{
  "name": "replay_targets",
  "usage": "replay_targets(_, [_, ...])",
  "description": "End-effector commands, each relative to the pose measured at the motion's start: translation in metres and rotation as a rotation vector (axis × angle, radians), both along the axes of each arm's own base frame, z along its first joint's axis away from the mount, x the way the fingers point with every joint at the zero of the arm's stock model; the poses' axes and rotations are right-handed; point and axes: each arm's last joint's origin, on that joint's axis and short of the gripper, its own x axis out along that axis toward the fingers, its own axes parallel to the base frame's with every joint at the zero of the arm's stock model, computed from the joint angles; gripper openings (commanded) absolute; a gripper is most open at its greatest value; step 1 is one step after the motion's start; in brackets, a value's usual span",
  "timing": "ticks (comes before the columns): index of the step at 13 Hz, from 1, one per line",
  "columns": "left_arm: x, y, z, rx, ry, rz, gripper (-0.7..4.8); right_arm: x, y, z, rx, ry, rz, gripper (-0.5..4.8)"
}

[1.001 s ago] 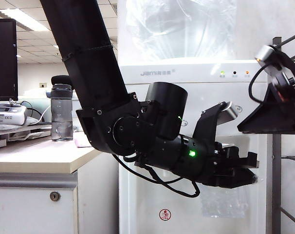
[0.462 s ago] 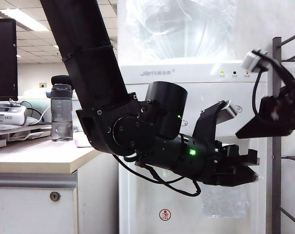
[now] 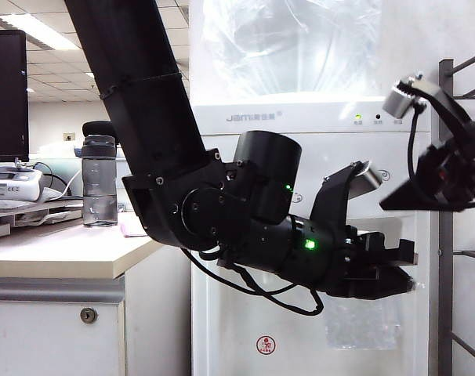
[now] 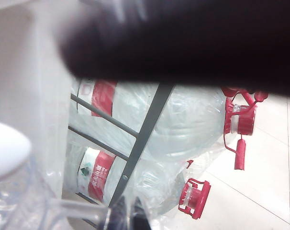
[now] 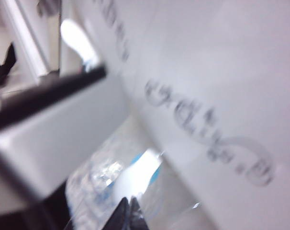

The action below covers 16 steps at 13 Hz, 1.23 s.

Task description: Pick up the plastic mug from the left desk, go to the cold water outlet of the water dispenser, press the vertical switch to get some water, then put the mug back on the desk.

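While your left gripper (image 3: 406, 276) grips the mug (image 3: 361, 323) beneath it at the dispenser (image 3: 300, 117), your closed right gripper (image 5: 129, 211) nears the blue tap (image 5: 144, 173); pressing, filling and returning remain.

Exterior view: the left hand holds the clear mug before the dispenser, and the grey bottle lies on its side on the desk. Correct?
No: in the exterior view the grey bottle stands upright on the desk. The left hand does hold the mug before the dispenser; right hand nearby, shut.
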Motion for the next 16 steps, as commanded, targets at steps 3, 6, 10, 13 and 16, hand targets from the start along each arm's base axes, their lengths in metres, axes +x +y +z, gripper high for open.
replay_targets(3, [0.001,-0.002,0.011,-0.057,-0.059,-0.009,-0.06,0.001,0.002,0.0,0.014,-0.018,0.04,-0.06])
replay_targets(6, [0.001,-0.002,0.011,-0.057,-0.058,-0.014,-0.06,0.003,0.002,-0.005,0.013,-0.001,0.044,-0.06])
replay_targets(10, [0.001,-0.002,0.011,-0.058,-0.056,-0.02,-0.06,0.005,0.002,-0.008,0.026,0.004,0.037,-0.06])
replay_targets(13, [0.001,-0.002,0.011,-0.059,-0.056,-0.024,-0.06,0.007,0.003,-0.011,0.043,0.017,0.035,-0.06])
replay_targets(16, [0.001,-0.002,0.011,-0.058,-0.058,-0.024,-0.06,0.008,0.003,-0.016,0.059,0.048,0.044,-0.06])
